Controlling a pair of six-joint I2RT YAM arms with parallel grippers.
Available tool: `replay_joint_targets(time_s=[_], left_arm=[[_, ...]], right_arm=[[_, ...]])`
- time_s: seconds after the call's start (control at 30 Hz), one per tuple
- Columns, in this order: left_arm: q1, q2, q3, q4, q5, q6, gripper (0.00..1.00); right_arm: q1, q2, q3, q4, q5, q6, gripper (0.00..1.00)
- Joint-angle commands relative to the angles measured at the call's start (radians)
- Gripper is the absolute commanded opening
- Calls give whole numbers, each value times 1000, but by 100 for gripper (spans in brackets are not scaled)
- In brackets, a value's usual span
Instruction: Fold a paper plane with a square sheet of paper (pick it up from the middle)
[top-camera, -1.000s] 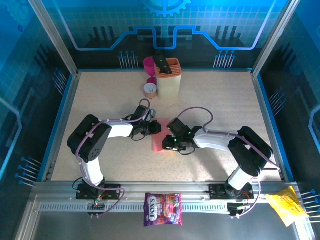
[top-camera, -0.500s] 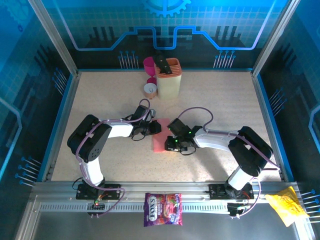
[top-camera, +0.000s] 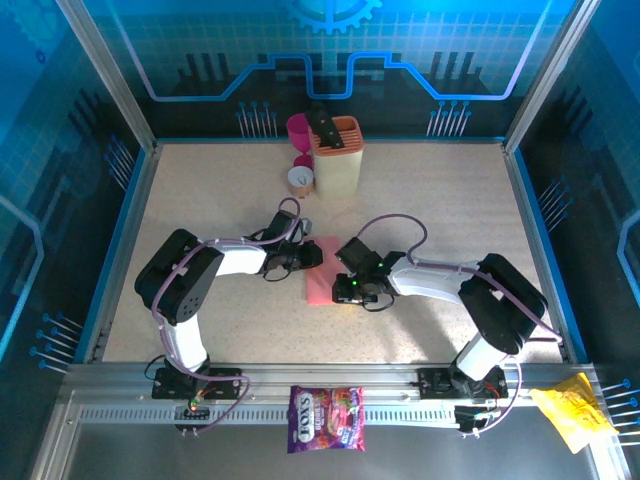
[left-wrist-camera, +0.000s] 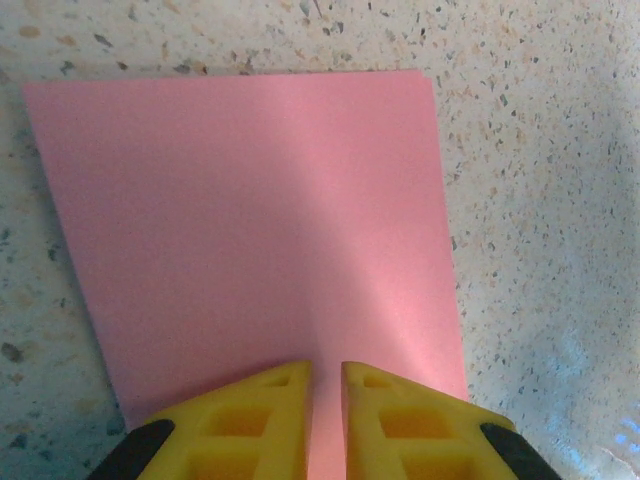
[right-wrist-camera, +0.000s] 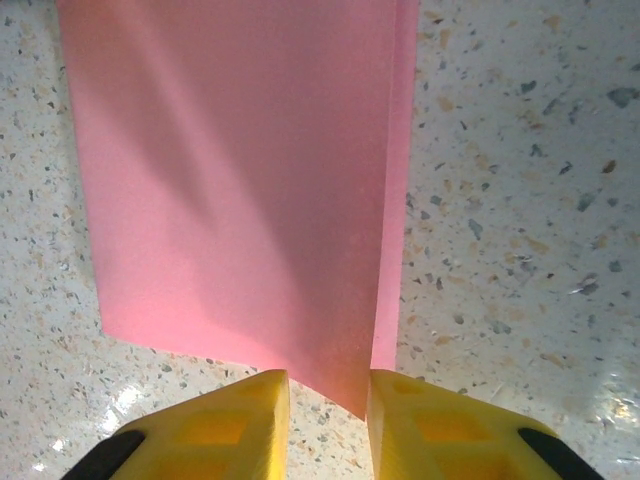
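Observation:
The square sheet of paper (top-camera: 320, 283) lies folded into a narrow pink strip on the speckled table between both arms. My left gripper (top-camera: 312, 256) rests at its far end. In the left wrist view its yellow fingers (left-wrist-camera: 262, 412) sit on the flat paper (left-wrist-camera: 250, 220), with a thin slit between them and nothing held; the gripper (left-wrist-camera: 325, 368) is shut. My right gripper (top-camera: 344, 288) is at the near end. It (right-wrist-camera: 328, 378) stands open, and a raised corner of the top layer (right-wrist-camera: 240, 170) hangs between the fingers, against the right one. The lower layer (right-wrist-camera: 402, 150) shows as a thin strip.
At the back stand a cream holder with an orange insert (top-camera: 337, 155), a magenta cup (top-camera: 298, 127) and a small round brown tub (top-camera: 300, 180). A purple candy bag (top-camera: 326, 418) and a yellow bag (top-camera: 575, 412) lie on the front rail. Blue walls enclose the table.
The right gripper's jaws have narrowed a little around the paper's corner. The left arm and the paper have not visibly moved.

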Motion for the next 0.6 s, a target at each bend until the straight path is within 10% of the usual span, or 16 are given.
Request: replay_joint_targets(time_s=[0.0,0.57], left_arm=[[-1,37,-7,-37,-2,14,18],[-1,40,-14,-31,-2,13,18]], right_arm=[[-1,-26,24,-34,14,-15,27],[-50,-2,-5,108,-70,34,31]])
